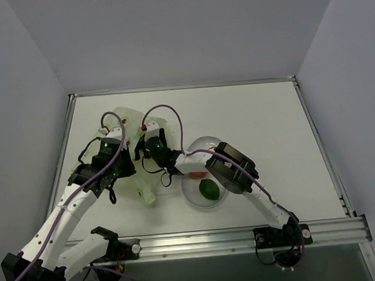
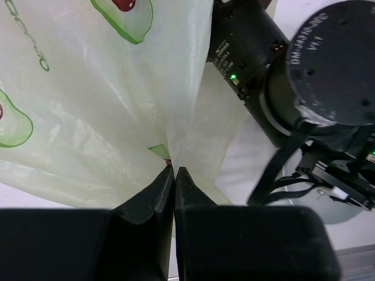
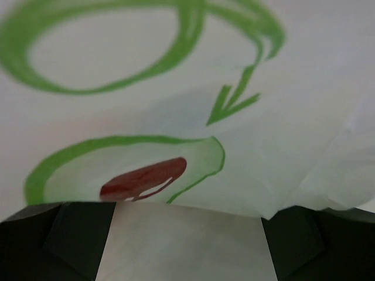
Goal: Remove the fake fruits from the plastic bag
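Risk: the thin plastic bag [image 2: 88,117] could have slipped or torn at the narrow pinch, spilling any fruits inside onto the desk.
Left hand [image 2: 174,171]: clenched on a fold of the bag.
Right hand [image 3: 186,237]: released and spread wide, with the bag's film just ahead of it.
Fruits: a green ball [image 1: 208,190] and a red fruit [image 1: 196,175] lay in the clear dish [image 1: 195,201] beside the bag; the others were unseen.

Thin plastic film on the bag [image 2: 88,117]: translucent, soft sheen, creased all over, avocado prints flat in the surface. The left gripper [image 2: 174,171] shows smooth matt black plastic fingers [image 2: 146,202]. The motor housing [image 2: 334,64] is dull black, lightly grained, with white lettering. The dish [image 1: 192,193] is clear glossy plastic. The green ball [image 1: 208,190] looks smooth with a slight shine. The table [image 1: 256,116] is matt white, and the rail [image 1: 246,237] is bare brushed metal
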Available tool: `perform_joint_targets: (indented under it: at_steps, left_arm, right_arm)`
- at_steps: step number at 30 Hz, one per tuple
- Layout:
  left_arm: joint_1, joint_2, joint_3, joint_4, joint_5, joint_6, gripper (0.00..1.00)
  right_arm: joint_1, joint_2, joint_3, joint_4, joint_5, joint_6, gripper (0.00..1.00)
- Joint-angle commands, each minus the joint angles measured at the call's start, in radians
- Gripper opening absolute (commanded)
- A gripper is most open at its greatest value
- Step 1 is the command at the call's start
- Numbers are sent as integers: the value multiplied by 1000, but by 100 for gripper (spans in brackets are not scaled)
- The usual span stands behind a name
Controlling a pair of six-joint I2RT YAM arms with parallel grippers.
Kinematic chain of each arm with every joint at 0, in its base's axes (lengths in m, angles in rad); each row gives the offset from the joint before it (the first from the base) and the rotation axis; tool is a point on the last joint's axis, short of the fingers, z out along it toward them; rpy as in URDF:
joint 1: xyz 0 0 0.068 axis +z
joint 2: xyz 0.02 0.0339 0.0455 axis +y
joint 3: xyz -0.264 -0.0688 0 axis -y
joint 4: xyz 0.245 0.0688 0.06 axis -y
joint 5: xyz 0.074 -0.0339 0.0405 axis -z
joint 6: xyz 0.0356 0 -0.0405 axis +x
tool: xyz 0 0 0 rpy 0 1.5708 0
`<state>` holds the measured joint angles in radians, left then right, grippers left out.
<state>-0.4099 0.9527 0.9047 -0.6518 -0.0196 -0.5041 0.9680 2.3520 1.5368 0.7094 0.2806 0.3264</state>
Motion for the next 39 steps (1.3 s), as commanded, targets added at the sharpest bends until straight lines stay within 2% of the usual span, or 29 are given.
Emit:
perform_joint_targets:
  at_steps: [1, 3, 5, 8, 9, 12, 23, 26, 30, 31, 35, 39]
  left_arm:
    - [6, -19, 25, 26, 20, 12, 2]
    - [6, -16, 26, 24, 20, 15, 2]
    - [10, -15, 25, 21, 20, 16, 2]
    - [11, -15, 19, 17, 17, 18, 2]
    - [11, -15, 16, 15, 14, 19, 2]
    - [13, -15, 14, 14, 4, 24, 2]
    - [25, -37, 20, -17, 3, 33, 3]
    - [25, -61, 10, -35, 20, 26, 2]
    - [25, -97, -7, -69, 44, 7, 2]
    - [25, -107, -9, -75, 35, 6, 2]
    - [26, -131, 3, -149, -34, 6, 2]
    - [28, -124, 16, -204, -81, -43, 2]
  right_arm:
    - [-5, 38, 83, 1, 83, 33, 91]
    - [-5, 64, 112, 2, 69, 40, 91]
    - [-6, 87, 123, 44, 49, 57, 87]
    - [-6, 87, 100, 107, 39, 77, 69]
    - [-5, 81, 91, 114, 40, 77, 58]
    - [-5, 20, -6, 186, 42, 66, 45]
    - [28, -338, -469, 400, -37, 85, 42]
    - [29, -359, -497, 392, -60, 102, 44]
    - [29, -288, -376, 288, -132, 85, 52]
    - [26, -268, -294, 250, -158, 82, 55]
    - [21, -154, -120, 99, -231, 43, 85]
    - [31, -41, -25, 35, -270, 45, 98]
